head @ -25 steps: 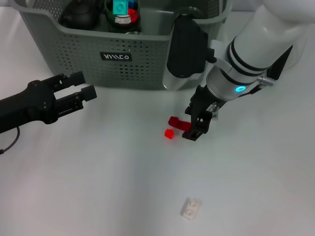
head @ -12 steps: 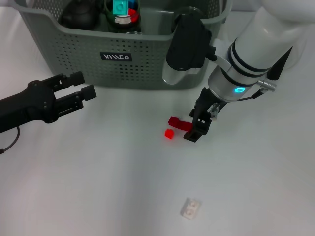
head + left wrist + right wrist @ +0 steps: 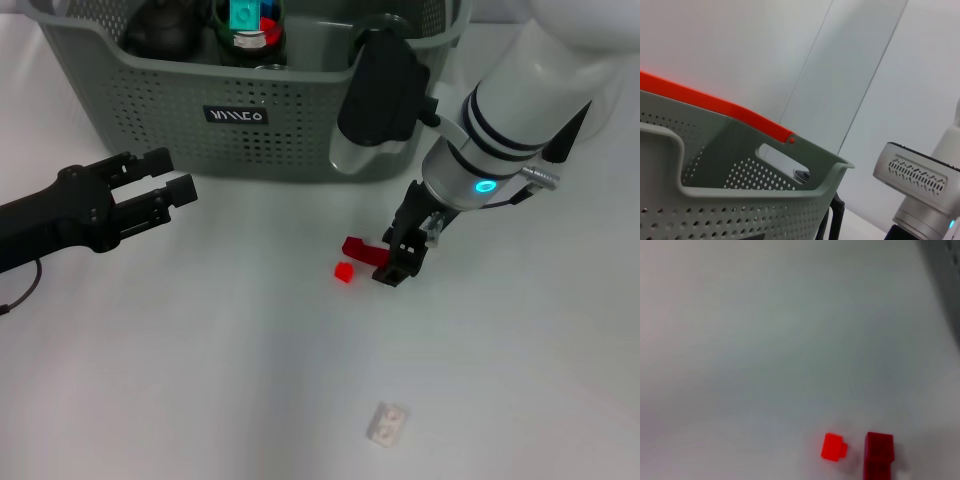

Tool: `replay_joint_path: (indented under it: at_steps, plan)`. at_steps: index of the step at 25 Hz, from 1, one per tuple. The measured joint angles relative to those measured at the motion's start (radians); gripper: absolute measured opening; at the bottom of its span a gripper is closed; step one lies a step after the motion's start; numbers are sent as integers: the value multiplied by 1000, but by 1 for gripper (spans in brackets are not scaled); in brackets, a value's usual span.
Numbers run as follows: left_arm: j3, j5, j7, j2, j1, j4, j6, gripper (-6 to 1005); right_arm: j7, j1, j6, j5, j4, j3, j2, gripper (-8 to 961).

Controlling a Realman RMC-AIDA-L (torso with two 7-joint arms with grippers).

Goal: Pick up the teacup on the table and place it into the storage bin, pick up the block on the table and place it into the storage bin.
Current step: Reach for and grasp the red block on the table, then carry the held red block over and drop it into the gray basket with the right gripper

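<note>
Dark red block [image 3: 358, 248] lies flat on the white counter [image 3: 200, 360], just in front of the storage bin [image 3: 250, 110], w/ one end reaching the right tool [image 3: 395, 262]. That tool comes down at the block's right end, tips at counter level; looks like the fingers straddle or touch that end, but can't tell if they're clamped on it or apart, arm hides the gap. Small bright red cube [image 3: 344, 271] sits just beside the block on the near-left side, not touching it; right wrist view shows the same pair, cube [image 3: 833, 446] next to the darker block [image 3: 879, 450] w/ a thin gap. Further toward the near edge, well apart, a small pale clear brick [image 3: 388, 422] lies alone. Bin is grey-green, perforated walls, black label w/ white lettering on the front; inside it a dark rounded item [image 3: 160, 30] and a dark jar w/ teal and red bits [image 3: 248, 25]. Left tool [image 3: 168, 176] hovers over the counter left of centre, near the bin's front wall, fingers apart, holding nothing. Left wrist view shows the bin's rim and handle cut-out [image 3: 780, 157].
</note>
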State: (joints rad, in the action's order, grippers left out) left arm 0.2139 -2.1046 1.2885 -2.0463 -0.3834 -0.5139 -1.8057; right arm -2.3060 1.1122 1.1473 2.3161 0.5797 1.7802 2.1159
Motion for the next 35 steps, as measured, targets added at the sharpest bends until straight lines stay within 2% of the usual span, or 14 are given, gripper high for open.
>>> replay_joint_path:
  at_steps: [4,14,18,21,25,28,30,32,35]
  plan:
    - [2,3,-1,0,0,0,4,642,-2,-1,-8,-1,0,19,2,540]
    - [0,4,-2,0,0,2,5,643,-12,-2,-19,-2,0,20,-1,201]
    - [0,6,-2,0,0,2,5,643,-9,-11,-6,-5,19,10,-4,201]
    - [0,6,-1,0,2,2,2,643,5,-42,54,-11,77,-26,-15,201]
    - [-1,6,-1,1,5,2,2,643,90,-144,229,-1,246,-164,-32,202]
    - [-2,6,-1,2,5,2,4,643,179,-241,405,-4,402,-332,-37,202]
    - [-2,7,-1,4,1,2,5,643,247,-297,531,-14,496,-467,-33,202]
    - [-2,6,1,4,-3,2,6,642,305,-323,650,-38,545,-595,-32,202]
    - [-2,6,3,5,-7,2,6,642,386,-337,801,-140,567,-791,-48,202]
